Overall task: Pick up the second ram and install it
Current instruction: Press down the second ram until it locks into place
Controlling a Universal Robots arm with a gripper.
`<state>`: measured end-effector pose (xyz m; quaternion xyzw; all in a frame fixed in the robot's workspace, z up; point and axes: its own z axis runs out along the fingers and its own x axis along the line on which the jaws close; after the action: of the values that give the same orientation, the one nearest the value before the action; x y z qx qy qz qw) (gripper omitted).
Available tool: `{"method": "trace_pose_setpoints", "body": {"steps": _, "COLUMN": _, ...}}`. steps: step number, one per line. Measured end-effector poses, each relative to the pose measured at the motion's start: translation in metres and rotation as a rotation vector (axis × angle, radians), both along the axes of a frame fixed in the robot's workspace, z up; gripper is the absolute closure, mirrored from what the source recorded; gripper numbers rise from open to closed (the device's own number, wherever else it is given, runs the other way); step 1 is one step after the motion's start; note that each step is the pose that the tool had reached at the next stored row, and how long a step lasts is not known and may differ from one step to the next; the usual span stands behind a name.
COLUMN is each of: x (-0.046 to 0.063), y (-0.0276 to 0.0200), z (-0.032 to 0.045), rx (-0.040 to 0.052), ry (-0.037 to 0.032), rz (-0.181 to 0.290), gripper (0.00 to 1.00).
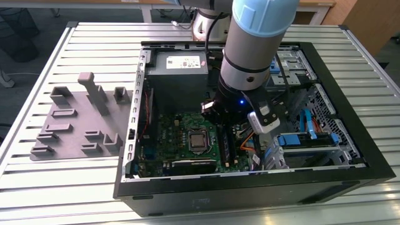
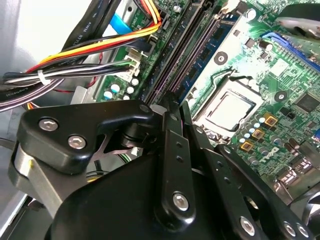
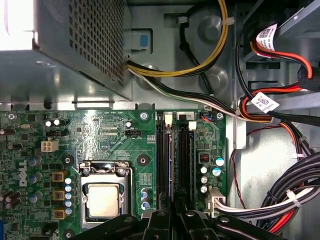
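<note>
My gripper [image 1: 227,135] reaches down into the open computer case [image 1: 350,180], over the memory slots [image 1: 229,151] beside the processor socket [image 1: 198,139]. In both wrist views the black fingers [image 2: 170,130] stand close together on a thin dark stick seen edge-on, the second ram [image 2: 189,54]. It runs along the slots [image 3: 163,160] away from the gripper [image 3: 174,214]. The ram [image 3: 176,160] lies in line with the slot nearest the cables. I cannot tell whether it is fully seated. The gripper [image 2: 169,102] hides the near end of the stick.
A grey fixture [image 1: 78,122] with upright holders lies on the slatted table at the exterior view's left. The power supply [image 3: 75,45] stands past the slots. Cable bundles [image 3: 280,110] and blue drive-bay latches [image 1: 293,139] crowd the side of the slots.
</note>
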<state>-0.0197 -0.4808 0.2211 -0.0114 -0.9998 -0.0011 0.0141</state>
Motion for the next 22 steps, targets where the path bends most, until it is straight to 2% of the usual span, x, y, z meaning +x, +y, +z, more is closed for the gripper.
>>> {"method": "trace_pose_setpoints", "body": {"steps": 9, "x": 0.0001, "y": 0.0, "z": -0.0025, "rx": -0.0016, "ry": 0.0011, "rz": 0.0, "gripper": 0.86}}
{"method": "trace_pose_setpoints", "body": {"steps": 18, "x": 0.0, "y": 0.0, "z": -0.0066, "rx": -0.0019, "ry": 0.0074, "rz": 0.0, "gripper": 0.86}}
{"method": "trace_pose_setpoints", "body": {"steps": 22, "x": 0.0, "y": 0.0, "z": -0.007, "rx": -0.0018, "ry": 0.0079, "rz": 0.0, "gripper": 0.86}}
